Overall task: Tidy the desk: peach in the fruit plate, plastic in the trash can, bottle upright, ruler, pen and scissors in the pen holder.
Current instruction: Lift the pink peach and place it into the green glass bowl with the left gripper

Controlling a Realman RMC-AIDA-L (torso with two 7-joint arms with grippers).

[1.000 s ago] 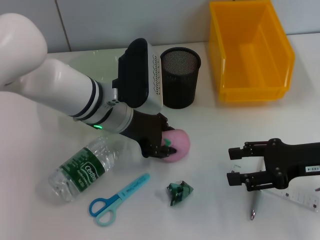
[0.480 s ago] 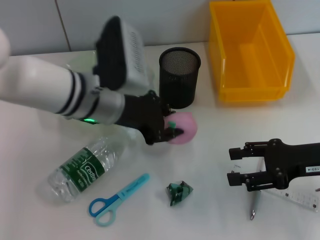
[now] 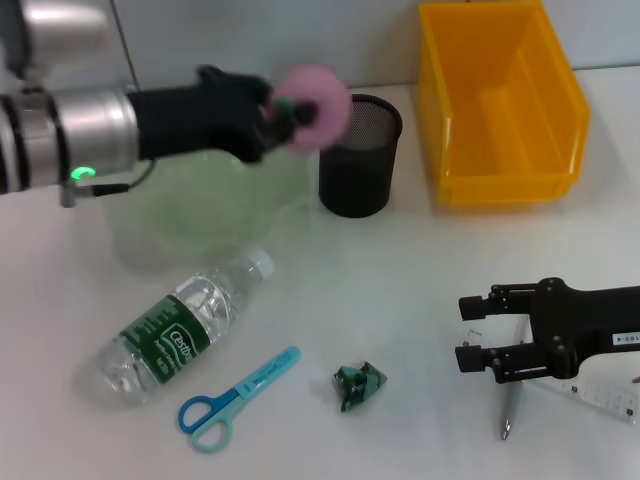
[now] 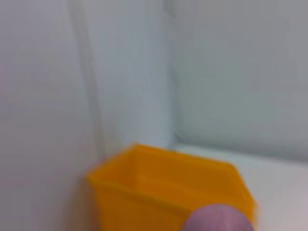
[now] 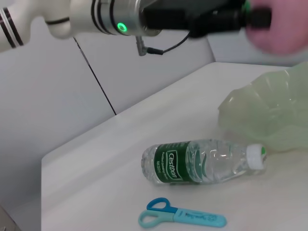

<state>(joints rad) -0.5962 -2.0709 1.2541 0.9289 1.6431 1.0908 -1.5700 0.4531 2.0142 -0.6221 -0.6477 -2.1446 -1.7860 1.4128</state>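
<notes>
my left gripper (image 3: 283, 108) is clamped on the pink peach (image 3: 315, 95), held in the air near the table's far edge, beside the pen holder (image 3: 360, 155); my right gripper (image 3: 470, 332) rests open near the right edge

Left tool (image 3: 285, 108) raised, clamped, right tool (image 3: 468, 333) low, spread

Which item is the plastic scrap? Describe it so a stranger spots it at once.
Start at the black mesh pen holder beside the yellow plastic bin and come straight toward the near edge of the white table. The small crumpled green plastic scrap lies there, right of the blue-handled scissors; it alone is wadded and shapeless.
</notes>
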